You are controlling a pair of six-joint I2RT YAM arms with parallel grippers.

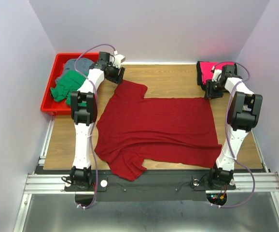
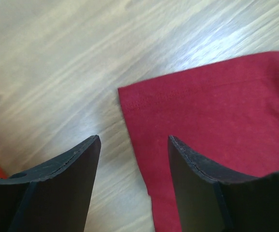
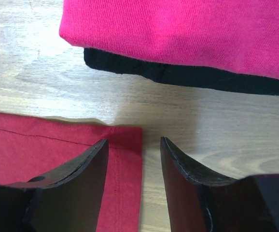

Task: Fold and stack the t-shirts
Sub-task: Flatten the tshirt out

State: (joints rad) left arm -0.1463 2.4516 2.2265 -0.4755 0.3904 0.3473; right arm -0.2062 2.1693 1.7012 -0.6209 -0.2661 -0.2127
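Mostly hidden: black shirt under pink shirt | left tool, right tool parted

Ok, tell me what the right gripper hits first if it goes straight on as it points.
Probably the corner of the dark red t-shirt: the open right gripper straddles its edge, one finger over cloth, the other over bare table. The folded pink and black stack lies beyond; depth is unclear.

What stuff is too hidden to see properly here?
Right wrist view: black shirt mostly hidden under the pink shirt.
Top view: grey shirt in the red bin partly covered by the left arm.
Left wrist view: red shirt cut off by the frame edge; blurred.
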